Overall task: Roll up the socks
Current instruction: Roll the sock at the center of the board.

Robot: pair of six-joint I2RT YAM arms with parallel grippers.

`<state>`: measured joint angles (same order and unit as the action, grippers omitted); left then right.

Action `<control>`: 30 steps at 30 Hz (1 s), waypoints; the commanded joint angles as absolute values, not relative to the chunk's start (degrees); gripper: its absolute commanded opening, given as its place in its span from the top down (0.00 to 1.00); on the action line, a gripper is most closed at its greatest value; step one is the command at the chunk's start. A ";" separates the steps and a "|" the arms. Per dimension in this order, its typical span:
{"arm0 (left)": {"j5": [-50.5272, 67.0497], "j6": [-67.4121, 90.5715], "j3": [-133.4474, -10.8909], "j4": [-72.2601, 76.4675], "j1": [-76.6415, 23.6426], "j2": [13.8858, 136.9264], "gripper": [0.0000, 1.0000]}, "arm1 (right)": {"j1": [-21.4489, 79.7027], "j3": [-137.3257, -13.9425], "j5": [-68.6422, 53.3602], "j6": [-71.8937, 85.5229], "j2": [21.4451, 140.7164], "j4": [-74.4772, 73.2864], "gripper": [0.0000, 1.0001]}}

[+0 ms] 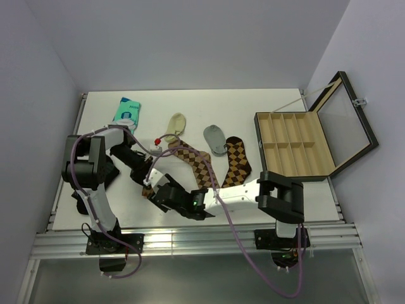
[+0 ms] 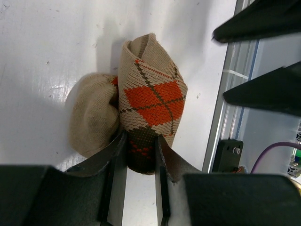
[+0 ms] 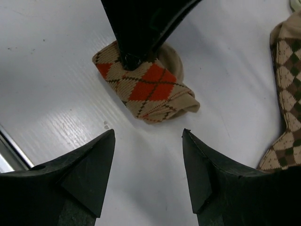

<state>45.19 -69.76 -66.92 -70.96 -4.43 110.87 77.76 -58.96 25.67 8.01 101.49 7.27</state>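
Top view, arms: both reaching over the near middle of the white surface, left pincer and right pincer almost tip to tip; whatever lies beneath them hidden here.
Top view, waiting socks: tan argyle sock with dark brown diamonds and dark brown argyle sock with tan diamonds, flat and unrolled, just beyond the arms.
Left wrist view, sock: tan argyle sock with red-orange diamonds, folded into a loose bundle on the surface, plain toe bulging at one side.
Left wrist view, grip: left pincer nearly closed, pinching the near end of the bundle.
Right wrist view, grip: right pincer spread wide, holding nothing, poised near the bundle's free end.
Right wrist view, looseness: outer layers gaping at that free end.
Doing it well, as a judgement: firm left pinch as anchor; right pincer onto the gaping end, low against the surface, then a tight turn toward the left pincer, no slack, toe tucked inside.
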 commanded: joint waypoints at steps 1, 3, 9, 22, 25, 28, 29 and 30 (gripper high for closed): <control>41.40 -71.72 -68.55 -63.72 -4.31 112.94 1.00 | 78.31 -63.63 28.56 2.29 104.32 6.68 0.33; 41.31 -71.37 -69.08 -63.81 -4.31 113.64 1.00 | 78.31 -65.65 28.83 0.97 106.43 6.68 0.33; 41.31 -71.10 -70.40 -64.60 -4.39 115.13 1.00 | 78.49 -70.04 29.27 -2.55 111.09 5.54 0.33; 40.26 -69.61 -72.86 -65.83 -4.92 118.39 1.00 | 78.66 -76.72 27.87 -4.04 119.52 1.85 0.33; 39.64 -68.65 -73.91 -66.79 -5.36 119.53 1.00 | 78.05 -77.43 26.46 -3.69 120.76 1.06 0.33; 39.20 -68.12 -74.97 -67.50 -5.71 120.41 1.00 | 77.17 -77.87 24.53 -2.99 121.46 0.44 0.34; 39.20 -67.94 -75.41 -67.50 -5.71 120.67 1.00 | 76.91 -77.96 24.26 -2.99 121.55 0.44 0.35; 39.11 -67.77 -75.67 -67.59 -5.71 120.85 0.99 | 76.47 -78.22 23.91 -2.99 121.64 0.44 0.35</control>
